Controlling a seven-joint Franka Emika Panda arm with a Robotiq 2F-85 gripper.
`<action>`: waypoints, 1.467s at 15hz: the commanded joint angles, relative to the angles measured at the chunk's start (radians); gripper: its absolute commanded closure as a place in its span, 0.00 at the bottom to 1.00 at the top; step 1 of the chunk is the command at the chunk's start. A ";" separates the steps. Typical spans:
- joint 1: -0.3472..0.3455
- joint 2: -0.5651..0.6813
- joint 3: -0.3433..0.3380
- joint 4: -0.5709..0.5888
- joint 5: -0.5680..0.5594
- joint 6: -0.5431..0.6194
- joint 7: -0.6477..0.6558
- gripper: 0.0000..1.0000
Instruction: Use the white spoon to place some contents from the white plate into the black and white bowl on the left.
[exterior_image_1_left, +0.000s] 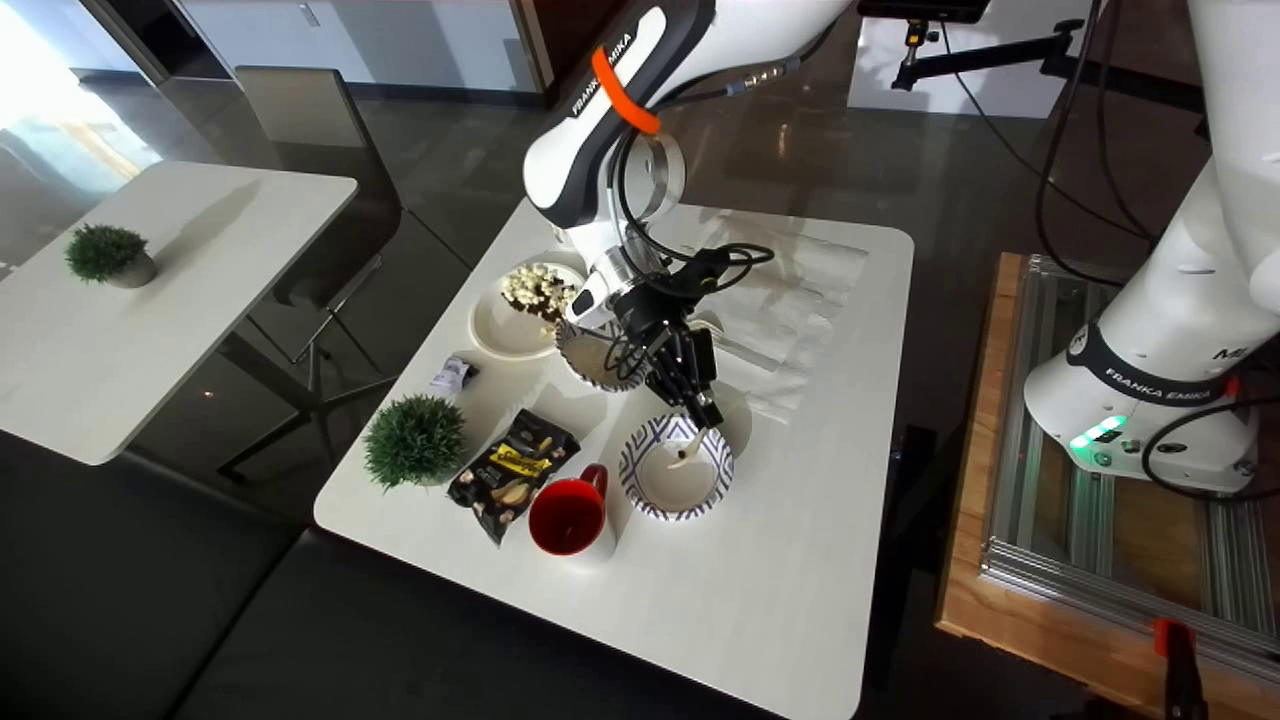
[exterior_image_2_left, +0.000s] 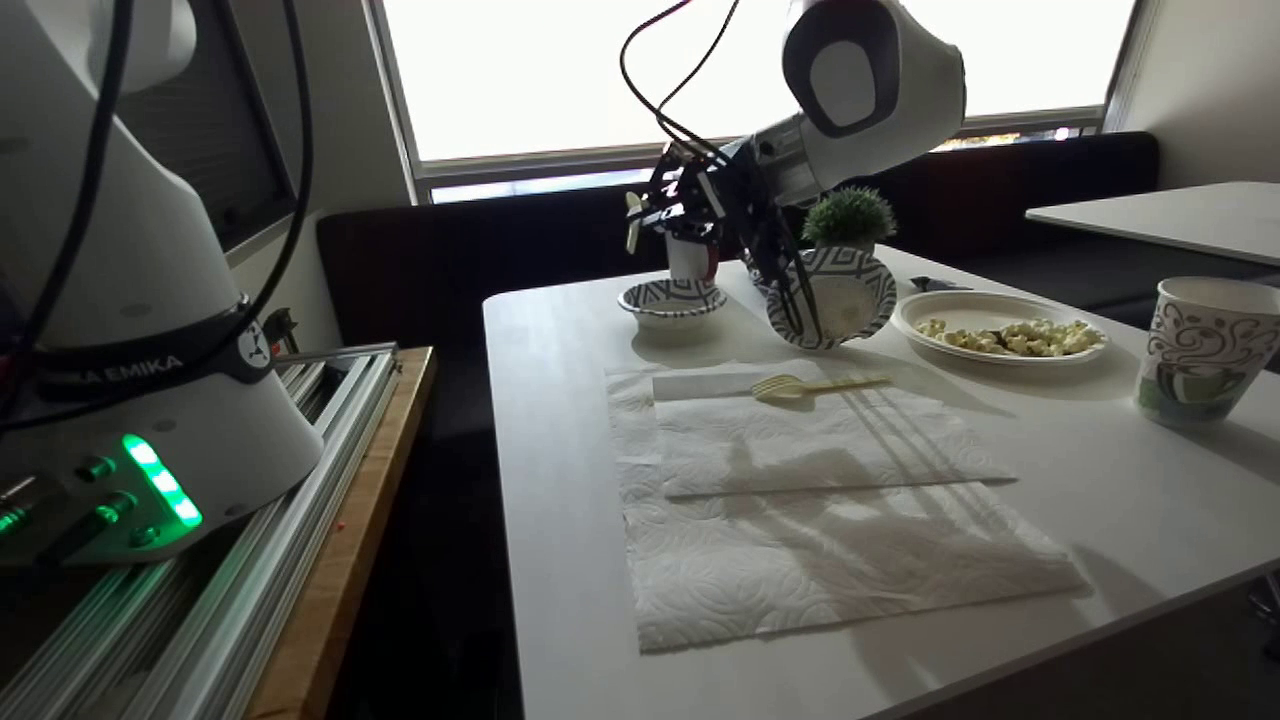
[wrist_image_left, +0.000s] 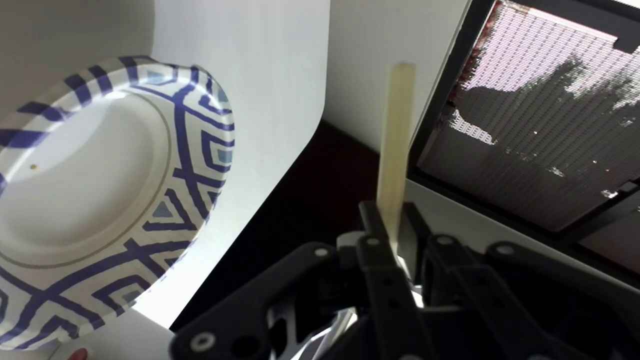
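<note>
My gripper (wrist_image_left: 395, 220) is shut on the white spoon (wrist_image_left: 396, 135), a pale strip rising between its fingers in the wrist view. In an exterior view the spoon (exterior_image_1_left: 688, 452) shows over the black and white bowl (exterior_image_1_left: 672, 485), where my gripper (exterior_image_1_left: 708, 412) hangs at the bowl's edge. Elsewhere the spoon (exterior_image_2_left: 633, 235) stands apart above the bowl (exterior_image_2_left: 670, 316). A tiny crumb (wrist_image_left: 33, 167) lies inside the bowl. The white plate (exterior_image_1_left: 495, 325) bears the contents (exterior_image_2_left: 1040, 338), a heap of pale yellow and dark lumps. Whether the spoon carries anything cannot be told.
A second patterned bowl (exterior_image_2_left: 845, 300) tilts on its side between plate and arm. A fork (exterior_image_2_left: 785, 386) lies on paper towels (exterior_image_2_left: 800, 560). Around stand a red-lined mug (exterior_image_1_left: 570, 525), a snack bag (exterior_image_1_left: 515, 465), a plant (exterior_image_1_left: 415, 440), a wrapper (exterior_image_1_left: 453, 374) and a paper cup (exterior_image_2_left: 1200, 350).
</note>
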 joint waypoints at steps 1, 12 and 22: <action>-0.020 0.053 -0.007 0.054 0.068 -0.087 0.020 0.97; -0.021 0.065 -0.041 0.055 0.147 -0.140 0.040 0.97; -0.025 0.102 -0.058 0.070 0.182 -0.274 0.075 0.97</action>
